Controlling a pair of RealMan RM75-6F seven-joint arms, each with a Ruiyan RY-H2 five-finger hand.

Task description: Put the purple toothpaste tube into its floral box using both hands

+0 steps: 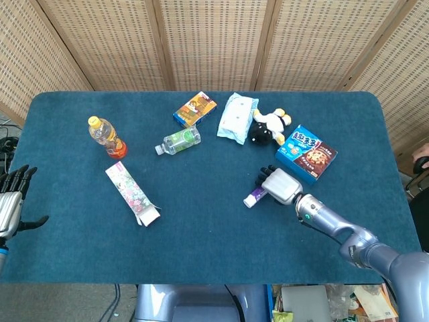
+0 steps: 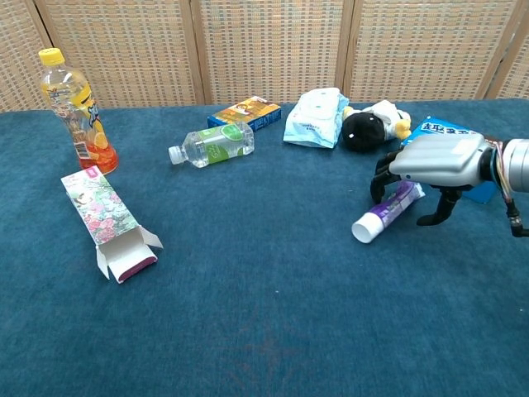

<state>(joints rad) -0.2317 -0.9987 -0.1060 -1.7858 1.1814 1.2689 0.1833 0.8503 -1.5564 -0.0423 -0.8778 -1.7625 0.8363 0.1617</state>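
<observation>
Toothpaste tube [image 2: 387,212] lies right of centre on the tabletop [image 2: 273,331], right hand [image 2: 436,160] curling over it, grasp not plainly complete. Floral box [image 2: 106,221] sits open at left, well apart. Left hand [image 1: 9,204] spread, empty. Insertion not begun.

A purple toothpaste tube [image 2: 387,212] with a white cap is lying on the deep-blue table [image 2: 273,314]; the box [image 2: 99,210] is showing pink-and-green flowers.
</observation>
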